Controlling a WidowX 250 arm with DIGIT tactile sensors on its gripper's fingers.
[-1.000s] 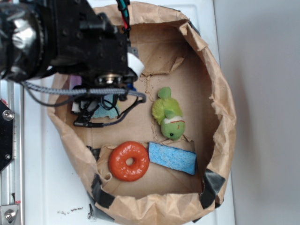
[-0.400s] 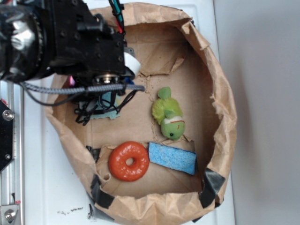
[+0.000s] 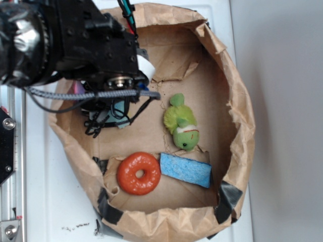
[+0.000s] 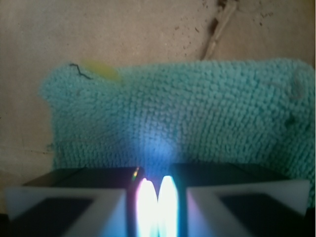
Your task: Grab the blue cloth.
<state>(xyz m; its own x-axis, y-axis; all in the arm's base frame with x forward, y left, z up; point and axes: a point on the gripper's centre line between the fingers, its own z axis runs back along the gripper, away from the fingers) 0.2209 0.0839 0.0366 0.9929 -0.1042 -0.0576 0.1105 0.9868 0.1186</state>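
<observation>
Wrist view, blue cloth [image 4: 182, 118] (lower edge hidden)

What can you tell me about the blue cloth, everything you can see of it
The blue cloth is a pale teal terry rag with a looped, nubby weave and uneven edges. It lies flat on the brown paper floor of the paper-lined bin, near its left wall. A dark thread and a yellowish spot mark its upper left corner in the wrist view. From the exterior view the arm covers most of it. The hand sits right at its near edge, pads close together; whether they pinch the fabric cannot be told.
</observation>
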